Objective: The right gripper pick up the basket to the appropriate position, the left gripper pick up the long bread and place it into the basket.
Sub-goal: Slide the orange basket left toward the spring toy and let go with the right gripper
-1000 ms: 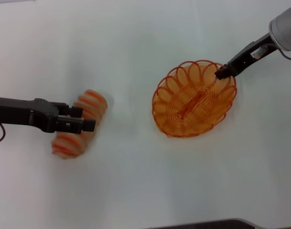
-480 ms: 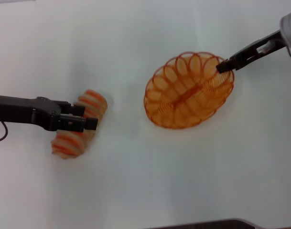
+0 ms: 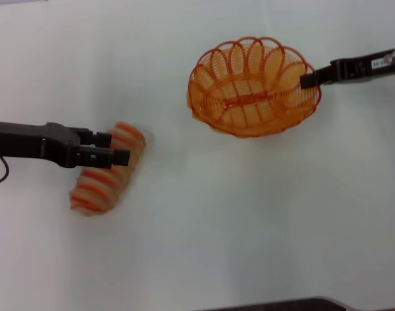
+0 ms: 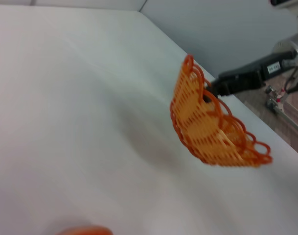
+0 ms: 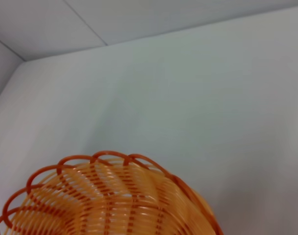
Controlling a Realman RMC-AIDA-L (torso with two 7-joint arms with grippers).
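Observation:
The orange wire basket hangs tilted in the air at the far right, held by its right-hand rim in my right gripper, which is shut on the wire. The basket is empty. It also shows in the left wrist view with the right gripper at its rim, and in the right wrist view. The long bread lies on the table at the left. My left gripper is open over the bread's far half, its fingers apart above the loaf. An edge of the bread shows in the left wrist view.
The white table stretches between bread and basket. A dark edge runs along the near side. In the left wrist view, metal parts stand beyond the table's right edge.
My right gripper has lifted the basket off the table, tilting it. My left gripper has shifted slightly toward the bread's far end. The bread has not moved.

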